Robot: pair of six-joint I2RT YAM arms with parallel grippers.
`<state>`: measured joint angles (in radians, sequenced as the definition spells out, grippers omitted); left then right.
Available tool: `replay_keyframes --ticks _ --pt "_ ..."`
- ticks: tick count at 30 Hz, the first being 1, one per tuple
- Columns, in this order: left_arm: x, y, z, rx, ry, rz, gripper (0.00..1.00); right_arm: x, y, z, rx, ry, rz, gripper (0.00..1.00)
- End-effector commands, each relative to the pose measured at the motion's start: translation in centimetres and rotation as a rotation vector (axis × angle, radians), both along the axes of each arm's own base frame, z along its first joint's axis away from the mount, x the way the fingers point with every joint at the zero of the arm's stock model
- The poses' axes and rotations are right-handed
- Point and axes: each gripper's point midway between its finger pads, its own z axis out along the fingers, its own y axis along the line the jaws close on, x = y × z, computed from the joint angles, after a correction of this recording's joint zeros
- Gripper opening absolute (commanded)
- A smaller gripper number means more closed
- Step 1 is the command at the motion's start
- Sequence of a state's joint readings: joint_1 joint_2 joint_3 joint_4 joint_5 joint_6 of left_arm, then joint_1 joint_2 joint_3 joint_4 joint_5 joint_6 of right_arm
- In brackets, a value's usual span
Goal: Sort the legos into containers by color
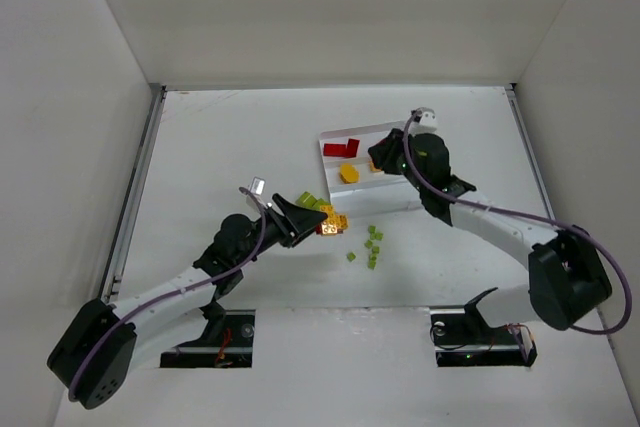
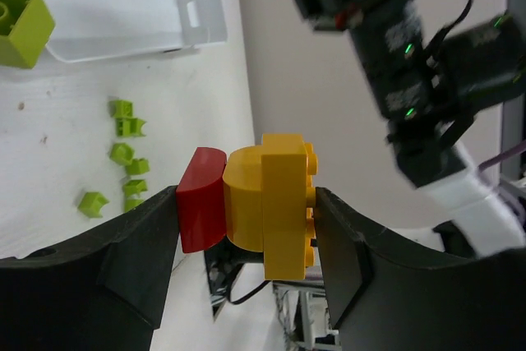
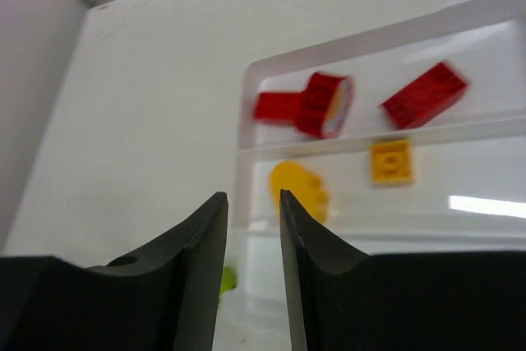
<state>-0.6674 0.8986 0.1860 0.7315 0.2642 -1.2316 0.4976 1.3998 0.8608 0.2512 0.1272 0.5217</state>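
Note:
My left gripper (image 1: pixel 318 223) (image 2: pixel 246 203) is shut on a yellow-orange brick (image 2: pixel 275 207) with a red brick (image 2: pixel 200 199) stuck to its side, near the table's middle (image 1: pixel 333 223). The white tray (image 1: pixel 335 137) (image 3: pixel 246 113) lies behind it. Its far slot holds red bricks (image 1: pixel 342 148) (image 3: pixel 304 104) and the slot beside it holds yellow ones (image 1: pixel 349 174) (image 3: pixel 300 189). My right gripper (image 1: pixel 383 159) (image 3: pixel 253 203) hovers over the tray, its jaws slightly apart and empty. Lime-green blocks (image 1: pixel 312 200) (image 2: pixel 20 26) lie beside the tray's near corner.
Several tiny lime-green cubes (image 1: pixel 371 244) (image 2: pixel 123 162) are scattered on the table right of my left gripper. White walls enclose the table on the left, back and right. The right arm (image 2: pixel 411 63) fills the upper right of the left wrist view.

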Motion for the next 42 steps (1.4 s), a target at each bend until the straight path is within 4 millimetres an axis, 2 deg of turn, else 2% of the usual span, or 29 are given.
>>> replay_keyframes --ticks 1,5,11,16,20,23,24,26,29,31,35,42 --pt "0.9 0.4 6.6 -0.194 -0.107 0.031 0.27 -4.0 4.4 4.0 0.263 -0.087 0.198 0.38" --pt "1.1 1.1 7.1 -0.237 -0.095 0.040 0.27 -7.5 5.1 5.0 0.369 -0.090 0.272 0.54" --pt "1.0 1.6 7.7 -0.288 -0.092 0.049 0.28 -11.6 6.1 5.9 0.409 -0.110 0.361 0.70" --pt "1.0 2.2 8.4 -0.347 -0.100 0.064 0.28 -14.3 7.0 5.9 0.409 -0.129 0.423 0.71" --pt "1.1 2.8 8.8 -0.390 -0.118 0.089 0.28 -16.3 7.2 7.5 0.455 -0.176 0.481 0.71" --pt "1.6 2.9 8.1 -0.375 -0.108 0.119 0.28 -17.5 6.9 8.8 0.462 -0.218 0.496 0.71" --pt "1.7 3.0 7.8 -0.369 -0.105 0.129 0.28 -17.9 7.0 9.0 0.454 -0.230 0.503 0.68" --pt "2.0 3.0 7.3 -0.352 -0.107 0.145 0.28 -18.3 7.1 9.0 0.410 -0.251 0.506 0.62" --pt "2.6 3.0 6.8 -0.331 -0.100 0.169 0.27 -17.8 7.4 8.5 0.280 -0.251 0.460 0.55" --pt "3.0 2.9 6.8 -0.318 -0.100 0.187 0.27 -17.7 7.8 8.3 0.182 -0.259 0.429 0.55" --pt "3.9 2.8 6.9 -0.291 -0.108 0.220 0.27 -17.3 8.9 7.7 -0.001 -0.272 0.369 0.64" --pt "5.3 2.2 7.1 -0.272 -0.097 0.291 0.27 -16.8 11.0 6.6 -0.191 -0.287 0.308 0.63"
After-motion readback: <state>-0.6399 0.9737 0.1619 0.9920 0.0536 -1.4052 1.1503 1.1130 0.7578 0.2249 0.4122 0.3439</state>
